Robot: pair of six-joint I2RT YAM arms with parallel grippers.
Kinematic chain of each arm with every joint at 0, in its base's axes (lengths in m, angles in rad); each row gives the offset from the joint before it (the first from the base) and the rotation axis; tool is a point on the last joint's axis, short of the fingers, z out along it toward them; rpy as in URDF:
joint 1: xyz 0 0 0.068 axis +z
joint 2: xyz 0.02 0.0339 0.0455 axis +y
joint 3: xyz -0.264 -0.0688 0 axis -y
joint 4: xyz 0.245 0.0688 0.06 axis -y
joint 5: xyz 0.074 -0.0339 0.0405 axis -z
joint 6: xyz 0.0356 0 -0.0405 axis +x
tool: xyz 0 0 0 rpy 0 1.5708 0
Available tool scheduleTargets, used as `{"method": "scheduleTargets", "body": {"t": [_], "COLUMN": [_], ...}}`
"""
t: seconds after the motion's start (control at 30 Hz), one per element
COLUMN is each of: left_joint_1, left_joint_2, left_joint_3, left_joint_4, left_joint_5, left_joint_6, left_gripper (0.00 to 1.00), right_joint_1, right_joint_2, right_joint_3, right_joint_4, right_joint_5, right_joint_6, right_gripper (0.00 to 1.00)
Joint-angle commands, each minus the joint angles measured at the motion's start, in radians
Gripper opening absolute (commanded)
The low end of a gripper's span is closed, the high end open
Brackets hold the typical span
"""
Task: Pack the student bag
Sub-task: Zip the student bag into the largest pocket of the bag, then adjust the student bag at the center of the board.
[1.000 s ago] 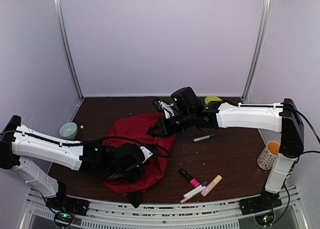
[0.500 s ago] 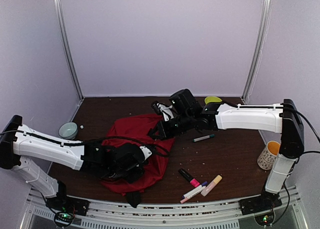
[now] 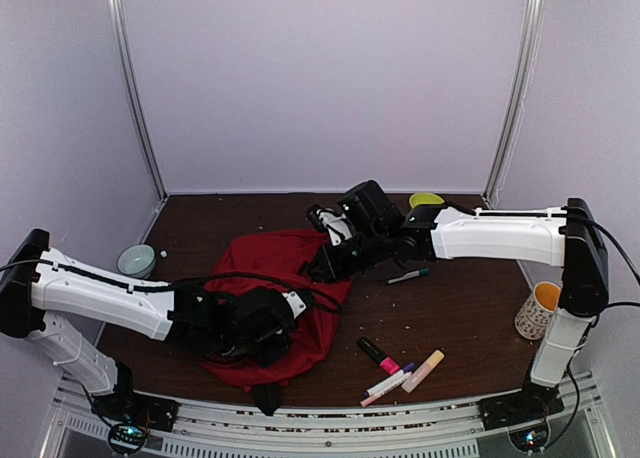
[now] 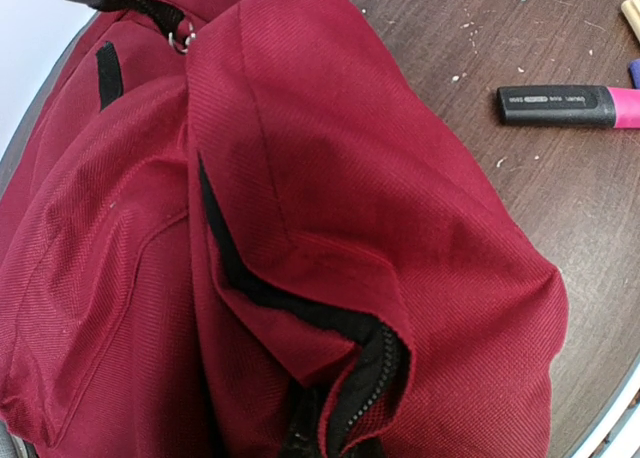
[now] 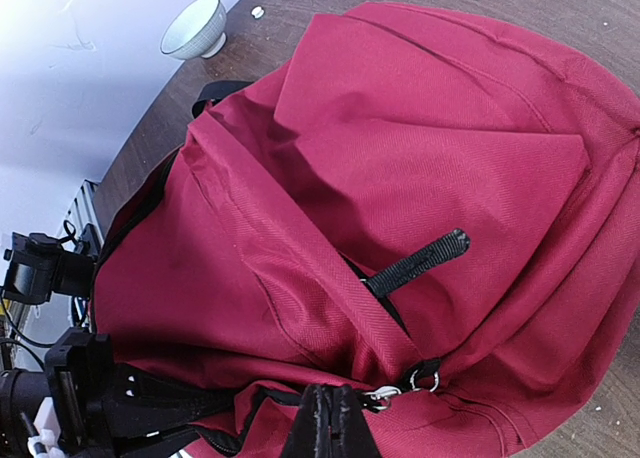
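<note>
Opening bag (image 3: 262, 260) lying near-left on table (image 3: 470, 308): L jaws closed, apparently pinching fabric by zip mouth; R jaws closed on zip pull (image 5: 425, 381). Next: spread it wide, then fetch markers (image 3: 378, 355).

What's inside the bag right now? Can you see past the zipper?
On the bag, the zipper gapes only a slit. Inside shows just dark, so any contents cannot be seen. Several markers lie outside on the table.

Overhead view from the near edge, wrist cameras close, all sharing student bag (image 3: 268, 261)
</note>
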Motion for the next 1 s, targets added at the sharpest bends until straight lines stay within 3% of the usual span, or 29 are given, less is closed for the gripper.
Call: {"method": "scheduleTargets", "body": {"t": [0.0,0.43,0.6,0.67,0.8,0.97], "left_joint_1": [0.013,0.013,0.011,0.007,0.001,0.001], "left_joint_2": [0.018,0.015,-0.001,-0.02,-0.076,-0.137], "left_joint_3": [0.026,0.042,0.038,0.032,0.008,0.012], "left_joint_4": [-0.02,-0.013,0.026,0.057,0.107,0.084], "left_joint_5": [-0.027,-0.022,0.064,0.116,0.165,0.104], "left_joint_6": [-0.026,-0.012,0.026,0.047,0.067,0.041], "left_gripper": [0.0,0.0,0.0,0.1,0.52,0.67], "right_joint_1": [-0.006,-0.014,-0.024,-0.034,-0.061,-0.087], "right_joint_2": [-0.051,-0.067,-0.075,-0.089,-0.145,-0.227], "right_joint_3": [0.036,0.023,0.006,-0.012,-0.063,-0.121], "right_joint_4": [-0.008,-0.005,-0.01,-0.016,-0.02,-0.047], "right_joint_5": [0.025,0.034,0.039,0.049,0.091,0.184], "right_joint_6": [-0.015,-0.018,-0.021,-0.023,-0.025,-0.046], "right_gripper": [0.0,0.0,0.0,0.08,0.34,0.6]}}
